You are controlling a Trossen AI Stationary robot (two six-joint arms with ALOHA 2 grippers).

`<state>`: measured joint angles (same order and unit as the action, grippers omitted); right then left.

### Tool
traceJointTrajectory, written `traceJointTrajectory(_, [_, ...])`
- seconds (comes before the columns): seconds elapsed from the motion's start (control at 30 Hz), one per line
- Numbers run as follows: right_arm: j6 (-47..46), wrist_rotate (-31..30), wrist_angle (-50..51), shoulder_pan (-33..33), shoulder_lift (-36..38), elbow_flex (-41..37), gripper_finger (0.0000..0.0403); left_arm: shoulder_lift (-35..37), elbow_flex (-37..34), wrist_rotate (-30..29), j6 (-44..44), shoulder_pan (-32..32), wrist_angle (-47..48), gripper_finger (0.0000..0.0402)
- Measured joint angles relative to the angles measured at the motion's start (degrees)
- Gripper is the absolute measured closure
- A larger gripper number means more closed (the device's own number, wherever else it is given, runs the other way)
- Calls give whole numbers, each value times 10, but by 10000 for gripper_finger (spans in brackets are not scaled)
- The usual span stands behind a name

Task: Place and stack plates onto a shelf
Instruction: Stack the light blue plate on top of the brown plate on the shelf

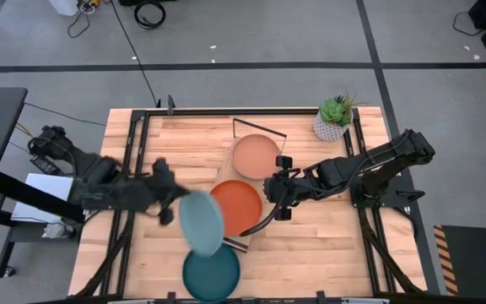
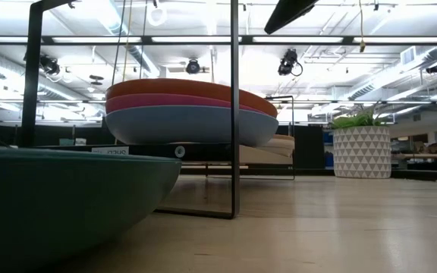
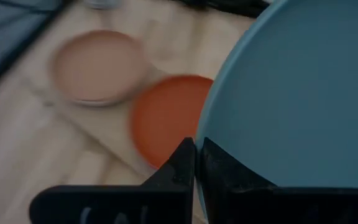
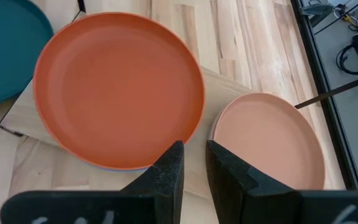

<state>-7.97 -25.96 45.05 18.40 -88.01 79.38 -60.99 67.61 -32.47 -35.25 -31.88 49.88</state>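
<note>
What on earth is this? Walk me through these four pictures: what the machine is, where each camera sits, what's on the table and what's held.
Two dark robot arms work at a wooden table. One camera looks down from above, one sits at tabletop height, and one rides on each wrist. The left gripper holds a light teal plate by its rim. The right gripper hovers open and empty beside the shelf, which carries an orange-red plate topping a stack and a peach plate. A dark teal plate lies on the table, and a potted plant stands in a corner.

Lab, taped floor [image 1: 226, 63], loose cables [image 1: 146, 13], ceiling ducts [image 2: 400, 72]
</note>
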Motion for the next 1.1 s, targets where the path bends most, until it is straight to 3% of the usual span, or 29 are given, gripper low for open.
traceJointTrajectory(0.1, [-6, -6, 3, 6, 2, 0, 330, 0, 0, -3, 14, 86, -11, 383])
traceJointTrajectory(0.2, [-19, -20, 19, 12, 6, 0, 330, -4, 0, 34, 48, 184, -50, 382])
traceJointTrajectory(0.43, [-100, -18, 106, 23, 11, 0, 330, -66, 0, 228, 122, 401, -105, 382])
traceJointTrajectory(0.6, [-134, -17, 128, 34, 11, 0, 330, -159, 0, 401, 141, 517, -98, 382])
traceJointTrajectory(0.7, [-129, -20, 128, 38, 11, 0, 330, -219, 0, 462, 153, 570, -105, 382])
traceJointTrajectory(0.87, [-85, -66, 117, 35, 11, 0, 330, -296, 22, 470, 164, 623, -124, 382])
traceJointTrajectory(1.1, [150, -117, -29, 17, 10, -41, 330, -349, 90, 459, 184, 621, -135, 382])
